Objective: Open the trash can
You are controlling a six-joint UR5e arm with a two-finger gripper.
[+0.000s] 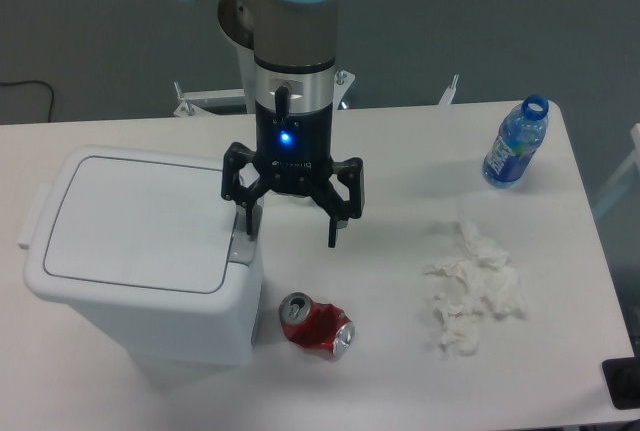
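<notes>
The gripper (291,227) is seen with its fingers (333,234) spread wide and nothing held between them, pointed down at the desk (400,151). The trash can (140,251) is placed to the camera-left of the fingers, its lid (135,223) shut flat, and it is by far the nearest thing to them. The one relation that matters is at the grey latch (241,248), set on the edge of the bin that faces the fingers: the finger on that side is seen just above it, and whether it touches cannot be told from this view. The bin's long axis is seen to run across the picture, away from the fingers, with what looks like the hinge side at the far end. A short press downward on the latch is judged to be what the next move calls for. Open desk is left under the other finger; the crushed red can (316,322) lies below it toward the camera, near but apart, while the crumpled tissues (475,289) and the blue bottle (516,143) are kept well apart on the other side.
</notes>
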